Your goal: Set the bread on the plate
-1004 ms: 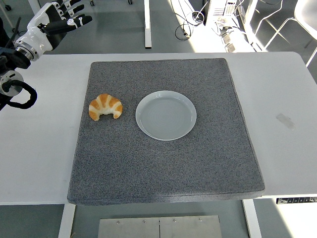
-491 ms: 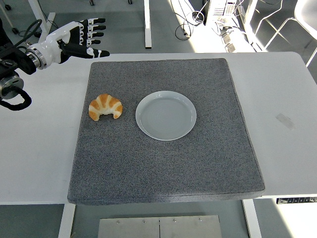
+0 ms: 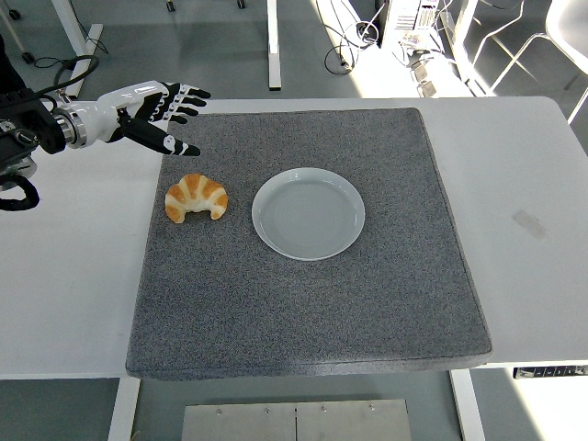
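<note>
At the upper left of the frame the left hand reaches in over the white table, its fingers spread and holding nothing, above the far left corner of the grey mat. Just below it, left of centre, the bread, a croissant, lies on the mat, near the hand but apart from it. Just right of the bread, at the frame's centre, sits the pale plate, bare. A small strip of tape marks the table at right. Beyond the table, a grey floor, table legs and cables fill the top.
</note>
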